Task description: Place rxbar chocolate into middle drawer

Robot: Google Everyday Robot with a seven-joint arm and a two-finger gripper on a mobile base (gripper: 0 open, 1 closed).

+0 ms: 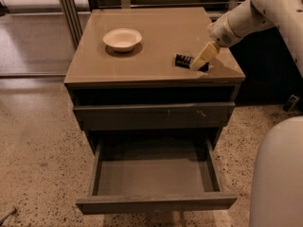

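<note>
Matt cream jaws hang over the glossy, smooth tabletop (156,41).

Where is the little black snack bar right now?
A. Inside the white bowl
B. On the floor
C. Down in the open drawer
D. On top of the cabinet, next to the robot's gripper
D: the rxbar chocolate lies on the cabinet top with the gripper right at it, not in the white bowl or the open middle drawer.

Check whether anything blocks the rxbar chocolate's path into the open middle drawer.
Nothing visible does. The rxbar chocolate lies on the cabinet top at the gripper; the middle drawer stands open below, and the white bowl sits well aside.
</note>
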